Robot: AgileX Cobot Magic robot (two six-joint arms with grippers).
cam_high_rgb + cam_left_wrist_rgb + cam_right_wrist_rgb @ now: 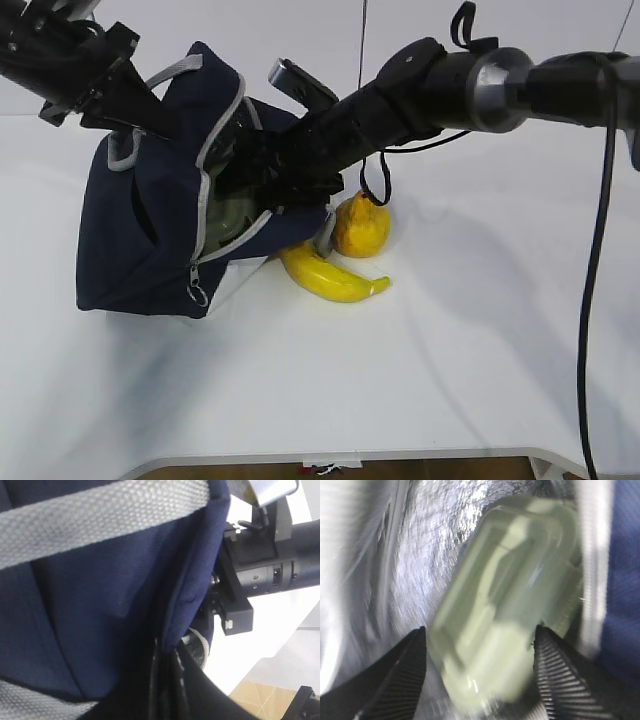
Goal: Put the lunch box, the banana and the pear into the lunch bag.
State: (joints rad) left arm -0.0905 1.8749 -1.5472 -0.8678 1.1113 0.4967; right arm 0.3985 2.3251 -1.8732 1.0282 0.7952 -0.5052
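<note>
**Lunch box inside the bag, fruit on the table**

The right gripper's point(480, 680) jaws stand spread inside the lunch bag, one ribbed black finger point(402, 680) on each side of the lunch box point(505, 610). The box is blurred in the right wrist view, and whether the pads press on it or stand just clear of it cannot be told. Its sage-green lid faces the camera, tilted, with crinkled silver lining point(435, 535) behind it and a strip of navy fabric at the right edge.

The left gripper point(167, 680) is clamped shut on the bag's navy fabric at the rim — in the left wrist view the cloth runs down into the dark fingers at the bottom of the picture, with a grey webbing handle point(100, 515) crossing above.

From the exterior view, the lunch bag point(140, 230) sits on the white table point(450, 380) at the left, tipped so its mouth faces right, and its rim is lifted by the left arm point(80, 70) at the upper left. The right arm point(420, 90) reaches in from the right, its end hidden in the opening. A grey zipper with a ring pull point(197, 294) hangs at the front edge.

The pear point(361, 226) stands on the table just right of the bag's mouth. The banana point(330, 275) lies in front of it, touching or almost touching both the pear and the bag — its greenish tip points right.
</note>
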